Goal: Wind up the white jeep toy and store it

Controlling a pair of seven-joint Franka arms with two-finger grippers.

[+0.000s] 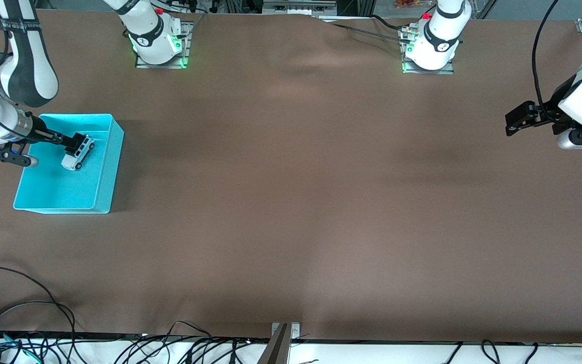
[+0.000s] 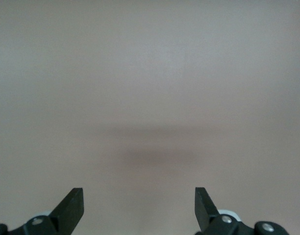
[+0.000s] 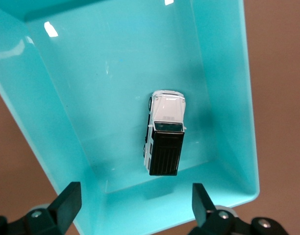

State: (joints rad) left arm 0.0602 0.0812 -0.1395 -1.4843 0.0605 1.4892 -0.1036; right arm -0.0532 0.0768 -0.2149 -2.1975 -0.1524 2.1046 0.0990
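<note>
Your white jeep toy sits on its wheels inside the cyan bin, at the right arm's end of the table. Your right gripper hovers over it, jaws wide and empty. Your left gripper waits, spread wide over bare table

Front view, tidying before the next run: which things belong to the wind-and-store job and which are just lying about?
Job:
- white jeep toy, lying in the cyan bin
- right gripper, open, over the bin
- left gripper, open, waiting over bare table

Lying about:
- black cables along the table edge nearest the camera
</note>
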